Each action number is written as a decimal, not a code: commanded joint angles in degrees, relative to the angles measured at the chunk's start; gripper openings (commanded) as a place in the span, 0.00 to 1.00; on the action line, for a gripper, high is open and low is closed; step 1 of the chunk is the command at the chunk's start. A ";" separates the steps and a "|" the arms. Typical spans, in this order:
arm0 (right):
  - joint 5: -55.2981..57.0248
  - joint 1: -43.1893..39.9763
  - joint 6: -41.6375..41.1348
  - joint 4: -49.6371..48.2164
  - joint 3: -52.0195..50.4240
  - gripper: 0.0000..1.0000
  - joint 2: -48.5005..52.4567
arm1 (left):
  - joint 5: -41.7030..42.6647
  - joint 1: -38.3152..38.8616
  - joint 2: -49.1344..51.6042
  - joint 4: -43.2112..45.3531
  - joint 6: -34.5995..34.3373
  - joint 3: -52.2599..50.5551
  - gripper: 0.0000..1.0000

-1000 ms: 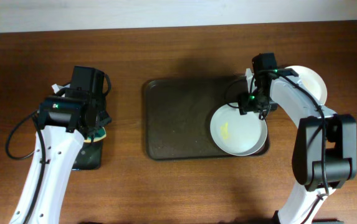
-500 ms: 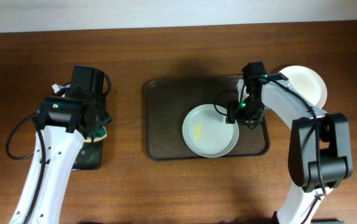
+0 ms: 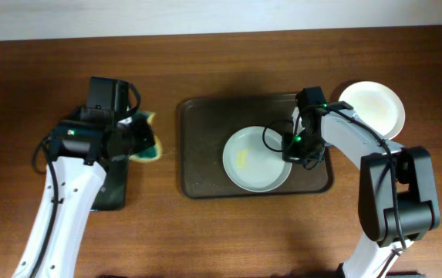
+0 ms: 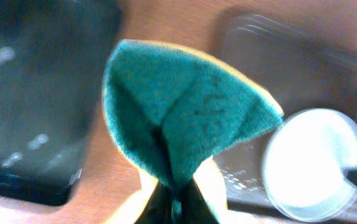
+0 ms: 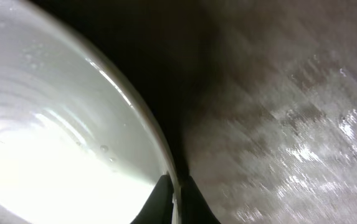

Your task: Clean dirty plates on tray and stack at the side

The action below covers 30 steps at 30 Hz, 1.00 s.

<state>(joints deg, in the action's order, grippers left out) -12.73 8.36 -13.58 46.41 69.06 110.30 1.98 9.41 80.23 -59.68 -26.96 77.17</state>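
A white plate with a yellowish smear lies in the middle of the dark-brown tray. My right gripper is shut on this plate's right rim. In the right wrist view the jaws pinch the thin rim of the plate above the tray. A second plate sits on the table off the tray's far right corner. My left gripper is shut on a folded green sponge left of the tray. In the left wrist view the gripper's fingertips show in front of the sponge.
A narrow black tray lies on the table under my left arm, also seen as the black tray in the left wrist view. Brown wooden table surrounds both trays. The right arm reaches across the brown tray's right edge.
The smeared plate has slid left to the tray's middle, and my right jaws have closed on its rim. My left gripper has carried the sponge off the black tray, rightward.
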 commanded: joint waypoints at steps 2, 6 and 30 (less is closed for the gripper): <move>-0.63 0.70 -0.92 -2.38 -1.57 0.04 1.66 | 11.34 5.11 -0.02 11.06 1.18 -7.08 0.00; -4.92 2.40 -0.90 -3.43 -1.62 0.04 1.66 | 11.34 11.82 5.27 23.21 -3.87 -12.96 0.01; 1.03 11.50 -5.57 -6.75 -1.62 0.04 1.70 | -15.23 18.27 28.37 17.55 -11.19 -11.10 0.00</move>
<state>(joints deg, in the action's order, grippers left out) -16.34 19.49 -18.44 39.51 68.38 110.56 4.19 28.82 106.98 -36.71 -37.60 66.48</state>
